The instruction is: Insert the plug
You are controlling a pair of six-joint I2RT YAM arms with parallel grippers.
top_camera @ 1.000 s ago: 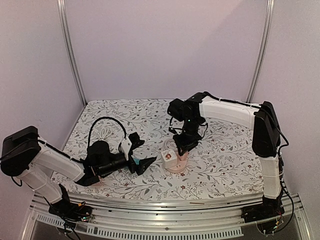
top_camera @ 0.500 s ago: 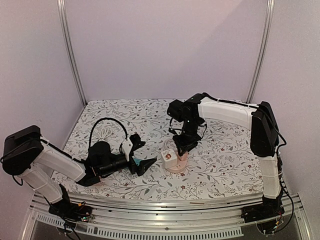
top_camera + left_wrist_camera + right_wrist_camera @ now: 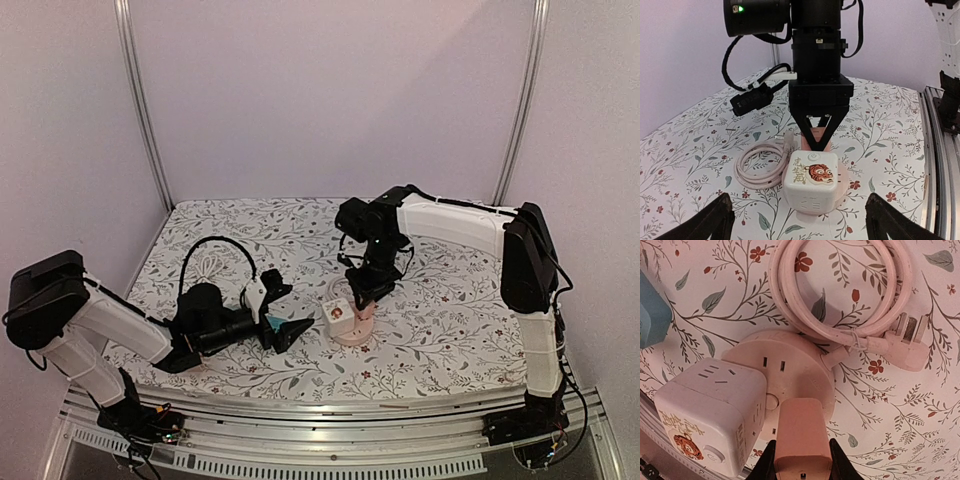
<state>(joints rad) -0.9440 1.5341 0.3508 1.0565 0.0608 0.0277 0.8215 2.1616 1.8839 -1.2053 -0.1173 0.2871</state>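
One plug (image 3: 801, 435) is being held at the round socket (image 3: 790, 365).
Right gripper (image 3: 800, 460) is clamping the pink plug from above, holding it against the socket's top just right of the white cube (image 3: 812, 175). Left gripper (image 3: 288, 303) is lying low to the left, jaws spread wide, gripping nothing. A coiled cable (image 3: 762, 165) is lying just beside the socket.

A white cloth printed with green leaves and small red flowers (image 3: 450, 330) covers the table. Plain lilac walls (image 3: 330, 100) stand behind, with silver metal posts (image 3: 140, 110) upright at both far corners.
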